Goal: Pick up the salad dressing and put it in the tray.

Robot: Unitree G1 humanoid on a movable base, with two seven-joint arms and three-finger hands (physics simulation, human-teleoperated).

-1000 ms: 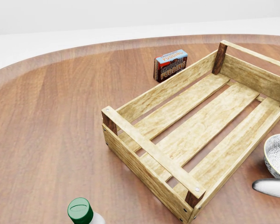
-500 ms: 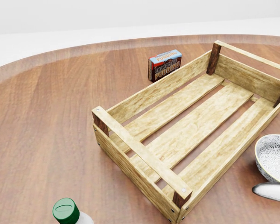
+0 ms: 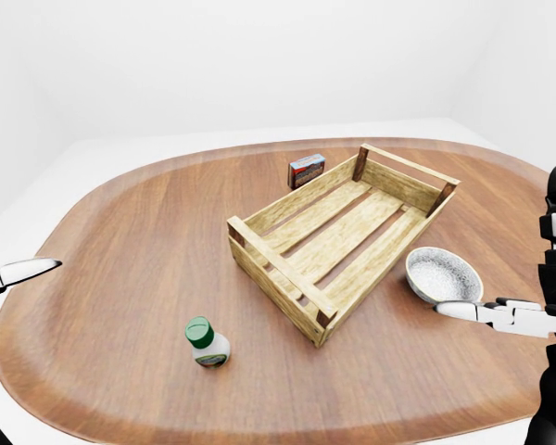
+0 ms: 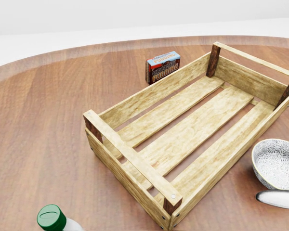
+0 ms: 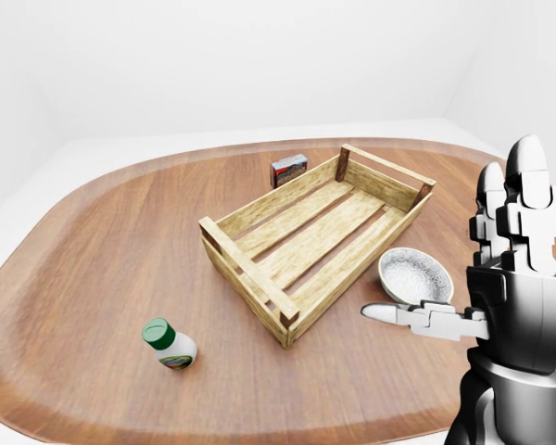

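The salad dressing [image 3: 205, 341] is a small white bottle with a green cap. It stands upright on the brown wooden table, at the lower left of the left-eye view, and its cap shows at the bottom left of the head view [image 4: 51, 218]. The tray [image 3: 278, 270] is an empty slatted wooden crate, apart from the bottle, up and to the right of it. My right hand [image 5: 459, 278] is open and empty at the right, below the bowl and far from the bottle. Of my left hand [image 3: 18, 273], only one outstretched finger shows at the left edge, holding nothing.
A chocolate pudding box [image 3: 306, 170] stands just beyond the crate's far left wall. A white patterned bowl [image 3: 443, 274] sits against the crate's right side, near my right thumb [image 4: 278, 198]. The table's rounded edge [image 3: 259, 434] runs along the bottom.
The whole head view has shifted: crate, pudding box and bottle all slide left in the picture and more of the bowl shows. The camera has moved; nothing on the table has.
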